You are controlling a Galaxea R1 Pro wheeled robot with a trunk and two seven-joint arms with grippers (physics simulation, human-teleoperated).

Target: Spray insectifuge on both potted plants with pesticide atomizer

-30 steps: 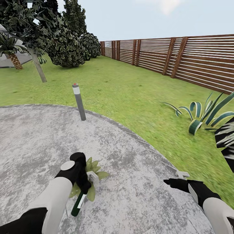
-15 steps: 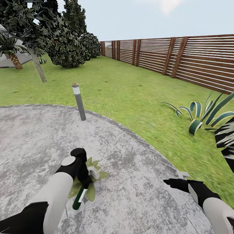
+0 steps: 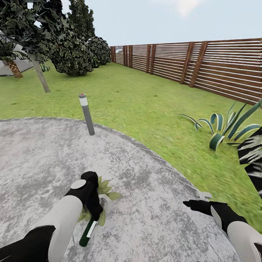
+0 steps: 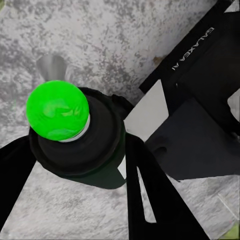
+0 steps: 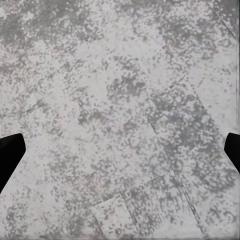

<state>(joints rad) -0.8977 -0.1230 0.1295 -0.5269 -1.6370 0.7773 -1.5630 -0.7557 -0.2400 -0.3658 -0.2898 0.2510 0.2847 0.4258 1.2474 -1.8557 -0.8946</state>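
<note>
The left gripper (image 3: 95, 214) is clamped on the atomizer (image 3: 87, 231), its fingers (image 4: 150, 200) pressed against the black body below the green dot (image 4: 58, 111). The bottle tilts, its lower end toward the near side, over the grey patch (image 3: 153, 203). Just beyond the gripper a potted plant (image 3: 106, 191) spreads its leaves, partly hidden by the wrist. The right gripper (image 3: 193, 204) hangs low at the near right with its fingertips (image 5: 10, 155) spread wide apart over bare paving. Farther off, a lamp post (image 3: 86, 114) stands at the patch's edge, an agave (image 3: 222, 129) on the lawn (image 3: 145, 105) to the right, the fence (image 3: 203, 65) behind.
</note>
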